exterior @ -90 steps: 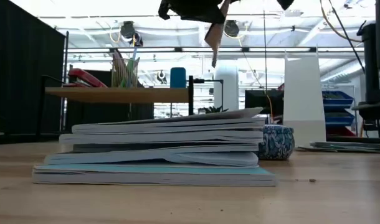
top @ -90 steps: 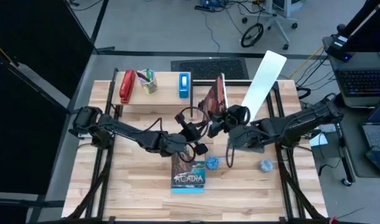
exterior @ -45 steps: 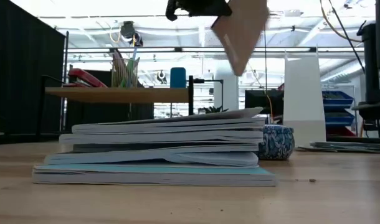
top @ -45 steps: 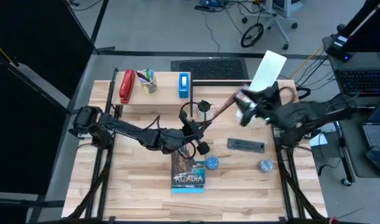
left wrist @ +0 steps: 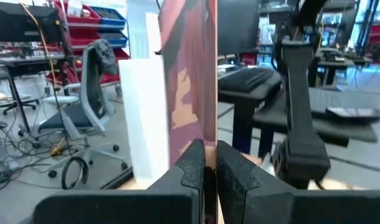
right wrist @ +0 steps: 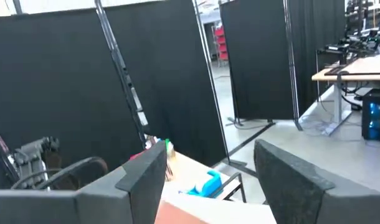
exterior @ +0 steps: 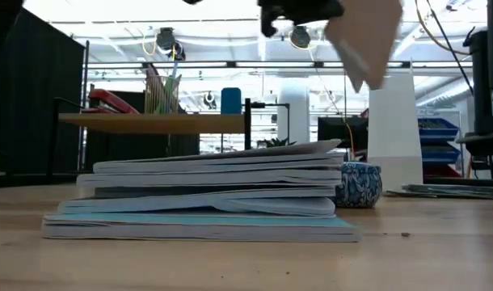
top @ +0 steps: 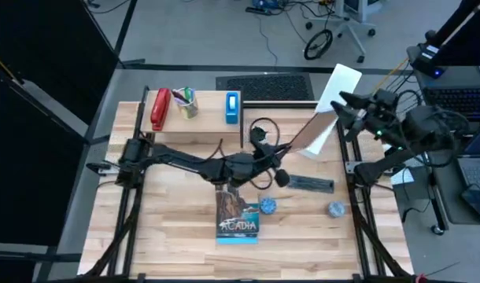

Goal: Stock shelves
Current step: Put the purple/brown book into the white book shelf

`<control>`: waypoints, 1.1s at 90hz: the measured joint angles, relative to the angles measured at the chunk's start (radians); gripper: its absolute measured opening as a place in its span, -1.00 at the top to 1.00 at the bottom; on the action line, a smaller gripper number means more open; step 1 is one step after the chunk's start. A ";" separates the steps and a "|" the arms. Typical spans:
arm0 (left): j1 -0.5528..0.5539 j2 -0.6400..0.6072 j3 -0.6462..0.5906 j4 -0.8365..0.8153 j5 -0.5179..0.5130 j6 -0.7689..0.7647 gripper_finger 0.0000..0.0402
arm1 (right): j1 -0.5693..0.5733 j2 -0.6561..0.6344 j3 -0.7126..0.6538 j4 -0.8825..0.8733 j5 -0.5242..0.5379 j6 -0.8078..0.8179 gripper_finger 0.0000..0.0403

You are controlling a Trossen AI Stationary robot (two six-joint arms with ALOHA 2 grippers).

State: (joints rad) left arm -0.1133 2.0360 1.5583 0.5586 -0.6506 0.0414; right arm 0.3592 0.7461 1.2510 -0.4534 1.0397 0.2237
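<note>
While its lower edge hides between them, left gripper clamps a book; right gripper gapes wide.

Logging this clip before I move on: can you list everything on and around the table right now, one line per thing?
Shelf: one, light wood on black legs, back left of table.
Red stapler: one, on shelf's left end.
Pen cup: one, on shelf beside stapler.
Blue item: one, on shelf's right end.
White file holder: one, back right.
Brown book: one, held tilted in the air next to file holder.
Stack of books: one, teal cover at the bottom, front centre.
Patterned blue-white objects: two, one by the stack, one further right.
Dark flat item: one, centre right.
Left gripper: shut on brown book.
Right gripper: open, raised at table's right edge.
</note>
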 joint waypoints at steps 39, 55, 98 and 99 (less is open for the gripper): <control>0.064 0.274 0.333 -0.001 -0.011 -0.008 0.96 | -0.001 -0.053 0.000 -0.036 -0.001 -0.035 -0.09; 0.094 0.328 0.366 0.000 -0.010 -0.071 0.96 | -0.001 -0.052 0.000 -0.116 -0.002 -0.028 -0.09; 0.168 0.384 0.371 0.051 0.062 -0.094 0.96 | -0.001 -0.051 0.000 -0.185 -0.002 -0.026 -0.09; 0.168 0.388 0.372 0.058 0.062 -0.094 0.96 | -0.001 -0.050 0.000 -0.186 -0.002 -0.026 -0.09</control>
State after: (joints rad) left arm 0.0551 2.4241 1.9308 0.6162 -0.5888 -0.0524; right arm 0.3584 0.6958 1.2510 -0.6392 1.0382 0.1974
